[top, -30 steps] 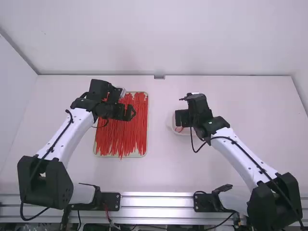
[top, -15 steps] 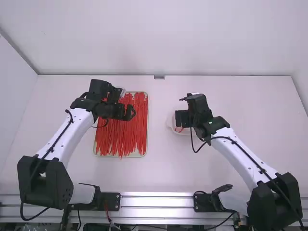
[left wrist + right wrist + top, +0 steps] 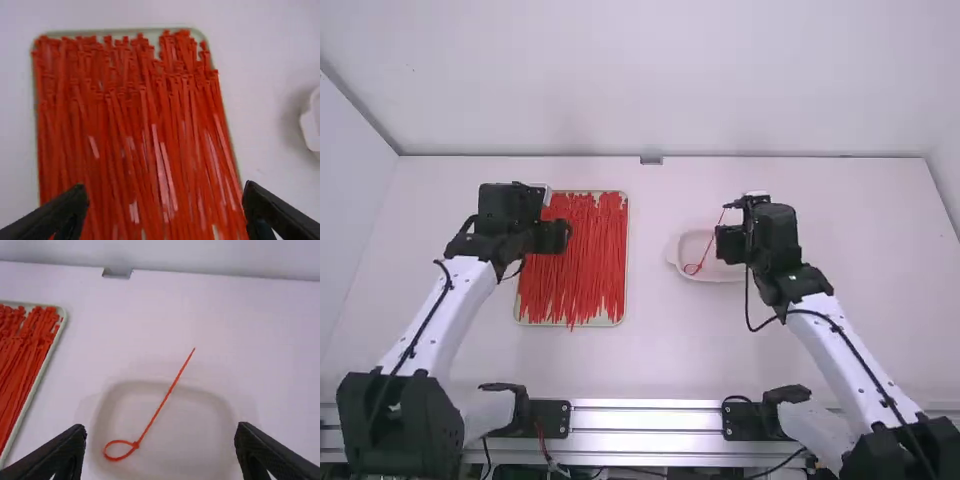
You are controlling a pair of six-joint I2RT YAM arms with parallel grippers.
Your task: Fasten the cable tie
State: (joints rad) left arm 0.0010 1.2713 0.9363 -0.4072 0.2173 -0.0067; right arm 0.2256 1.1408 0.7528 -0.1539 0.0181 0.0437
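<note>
Between cycles: looped cable tie [image 3: 163,399] in dish [image 3: 220,415]; left end effector [image 3: 162,200], right end effector [image 3: 160,432] spread. Next, probably: draw both arms back, close grippers.

White table [image 3: 840,200], tray of red ties [image 3: 625,300], white dish [image 3: 715,272]

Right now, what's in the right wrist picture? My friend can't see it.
A red cable tie, looped at one end, lies in a white dish, its tail reaching past the rim. The right gripper is open near the dish, and a tray of spare red ties sits nearby.
</note>
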